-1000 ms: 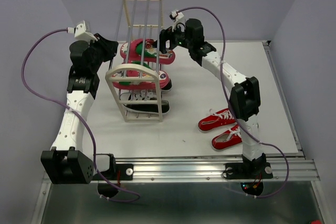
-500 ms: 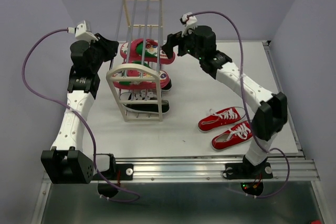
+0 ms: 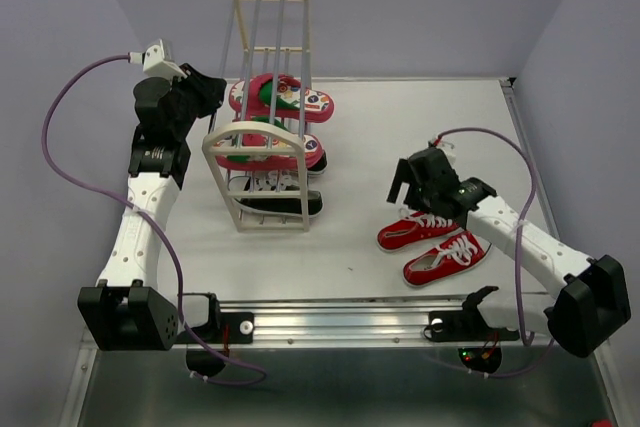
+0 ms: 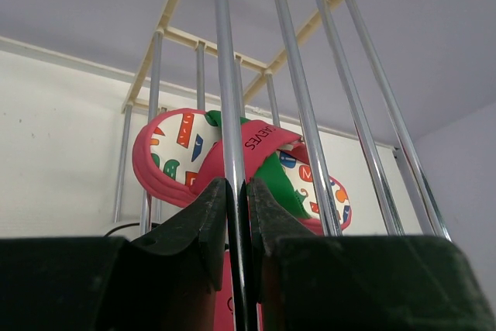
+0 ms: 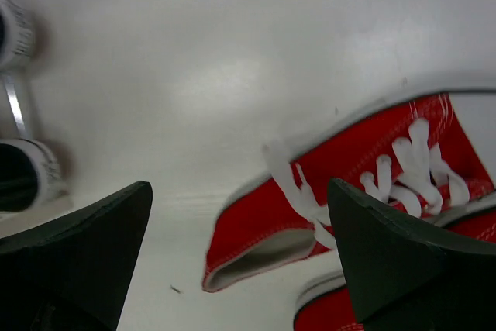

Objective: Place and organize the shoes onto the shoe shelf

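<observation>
The shoe shelf (image 3: 254, 140) stands at the left-centre of the table, cream arched ends joined by silver rods (image 4: 304, 98). Pink flip-flops (image 3: 291, 97) with green straps lie on its upper tiers, one flip-flop (image 4: 177, 153) showing through the rods. Black sneakers (image 3: 281, 203) rest on the lowest tier. My left gripper (image 3: 207, 88) (image 4: 236, 185) is shut on one silver rod from the left side. Two red sneakers (image 3: 416, 229) (image 3: 447, 259) lie side by side on the table at the right. My right gripper (image 3: 404, 183) (image 5: 239, 191) hangs open just above the heel opening of the farther red sneaker (image 5: 349, 184), touching nothing.
The white table (image 3: 350, 237) ends in a metal rail (image 3: 400, 317) at the near side. Purple walls stand close behind and at both sides. Blurred black-and-white rounded shoe ends (image 5: 23, 172) show at the left of the right wrist view.
My right arm has swung away from the flip-flops on the shelf, down and nearer, to above the red sneakers, its jaws opening wider. The left gripper has kept still on the rod.
</observation>
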`<action>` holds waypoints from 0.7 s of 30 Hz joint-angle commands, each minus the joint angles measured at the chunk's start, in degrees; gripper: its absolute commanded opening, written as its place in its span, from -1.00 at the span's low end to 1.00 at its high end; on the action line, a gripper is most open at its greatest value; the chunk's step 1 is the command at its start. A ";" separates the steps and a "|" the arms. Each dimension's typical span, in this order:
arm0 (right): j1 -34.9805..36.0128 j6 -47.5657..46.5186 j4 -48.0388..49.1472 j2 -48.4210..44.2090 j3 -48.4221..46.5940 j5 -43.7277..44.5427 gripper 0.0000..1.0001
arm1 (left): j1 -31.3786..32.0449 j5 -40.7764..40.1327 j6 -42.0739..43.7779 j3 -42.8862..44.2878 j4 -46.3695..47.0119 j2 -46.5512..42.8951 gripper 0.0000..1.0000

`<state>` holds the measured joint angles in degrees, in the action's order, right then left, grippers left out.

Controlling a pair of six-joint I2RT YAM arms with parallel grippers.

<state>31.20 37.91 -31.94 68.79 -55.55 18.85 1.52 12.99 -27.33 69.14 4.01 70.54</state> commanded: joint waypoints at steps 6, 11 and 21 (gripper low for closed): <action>0.26 15.08 -9.72 -5.51 12.39 -3.65 1.00 | 0.85 3.62 3.43 -2.26 -2.25 2.05 -0.73; 0.26 15.88 -10.94 -5.86 13.27 -4.17 1.00 | 0.85 3.44 3.51 -2.26 -2.17 1.44 -0.72; 0.26 13.93 -15.60 -8.33 6.33 -2.94 1.00 | 0.85 2.65 3.86 -2.17 -2.43 1.09 -0.72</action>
<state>31.20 50.94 -45.01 61.82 -46.63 15.66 1.52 13.13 -27.49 69.12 4.03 70.54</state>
